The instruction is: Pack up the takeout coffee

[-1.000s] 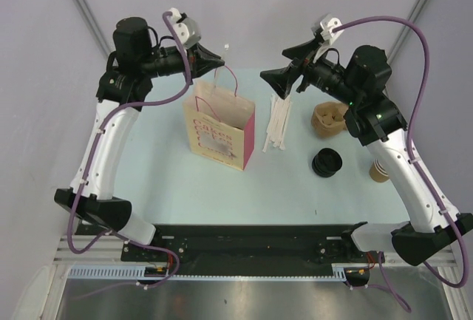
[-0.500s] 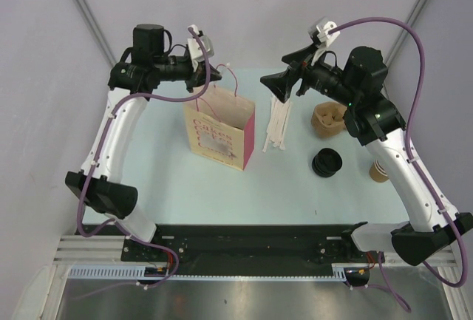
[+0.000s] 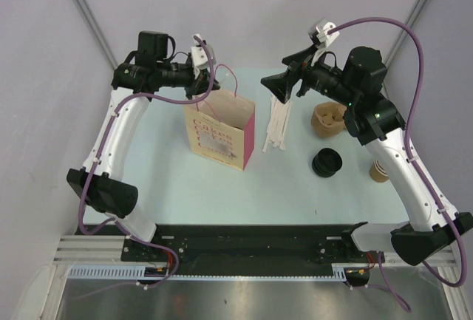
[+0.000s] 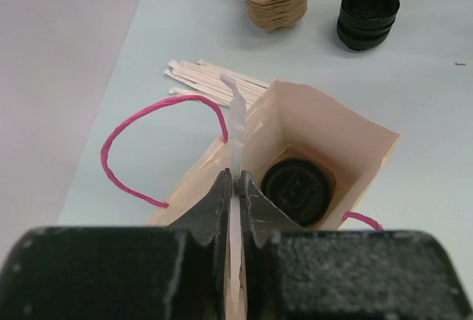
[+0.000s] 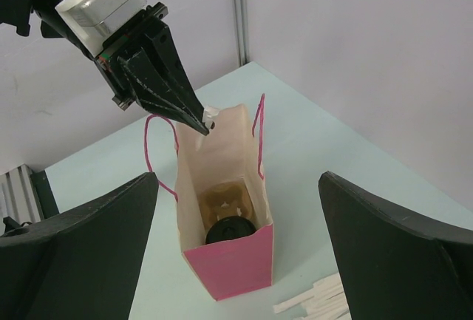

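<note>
The takeout coffee [image 4: 296, 189] stands inside the pink and kraft paper bag [image 3: 220, 131]; only its round black lid [image 5: 230, 229] shows, next to a brown cup carrier on the bag's floor. My left gripper [image 4: 236, 183] hangs over the bag's far rim, shut on a thin white wrapped straw [image 4: 236, 124] that sticks out past the fingertips above the bag's mouth. The right gripper [image 5: 238, 178] stands wide open with nothing in it, above and to the right of the bag [image 5: 229, 261], and looks down into it. From above, the left gripper [image 3: 213, 86] and right gripper [image 3: 275, 87] face each other over the bag.
A pile of white wrapped straws [image 3: 278, 124] lies right of the bag. Further right are a stack of brown cup carriers [image 3: 329, 118], a stack of black lids [image 3: 326, 162] and stacked lidless brown cups [image 3: 379, 171]. Grey walls close in the table on three sides.
My left arm has lowered its gripper with the white straw to just over the bag's mouth. The right arm has hardly moved.
</note>
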Tool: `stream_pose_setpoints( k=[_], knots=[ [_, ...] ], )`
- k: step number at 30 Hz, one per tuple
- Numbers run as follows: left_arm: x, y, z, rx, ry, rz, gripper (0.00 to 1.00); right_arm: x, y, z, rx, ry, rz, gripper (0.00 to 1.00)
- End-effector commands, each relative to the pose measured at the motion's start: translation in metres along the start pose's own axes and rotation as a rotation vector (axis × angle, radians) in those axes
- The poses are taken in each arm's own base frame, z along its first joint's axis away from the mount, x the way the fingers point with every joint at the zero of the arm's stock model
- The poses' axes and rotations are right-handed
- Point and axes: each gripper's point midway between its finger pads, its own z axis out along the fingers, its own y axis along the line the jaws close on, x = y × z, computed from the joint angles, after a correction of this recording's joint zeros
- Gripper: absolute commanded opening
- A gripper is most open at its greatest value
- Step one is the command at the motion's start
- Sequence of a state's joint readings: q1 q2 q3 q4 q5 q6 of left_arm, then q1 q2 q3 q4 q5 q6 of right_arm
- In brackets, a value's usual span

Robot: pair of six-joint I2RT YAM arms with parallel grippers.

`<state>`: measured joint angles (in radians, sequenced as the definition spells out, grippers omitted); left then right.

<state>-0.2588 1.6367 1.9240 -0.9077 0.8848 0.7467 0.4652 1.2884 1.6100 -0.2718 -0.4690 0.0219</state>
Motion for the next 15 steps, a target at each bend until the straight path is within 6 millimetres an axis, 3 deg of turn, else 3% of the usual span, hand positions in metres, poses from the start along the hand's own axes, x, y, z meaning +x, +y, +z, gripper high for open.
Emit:
stream_pose_setpoints(
  k=[1,7,15],
  knots=[
    [0.007,-0.002,-0.002,0.009,0.022,0.022,0.17,-0.006,0.001,0.000,-0.009,-0.022,-0.003,0.96],
    [-0.014,0.012,-0.009,-0.064,-0.005,0.012,0.38,-0.008,0.000,0.001,-0.007,-0.026,0.001,0.97],
    [-0.060,0.022,-0.031,-0.159,-0.083,-0.018,0.48,-0.008,-0.006,-0.002,0.020,-0.021,-0.002,0.98]
  ],
)
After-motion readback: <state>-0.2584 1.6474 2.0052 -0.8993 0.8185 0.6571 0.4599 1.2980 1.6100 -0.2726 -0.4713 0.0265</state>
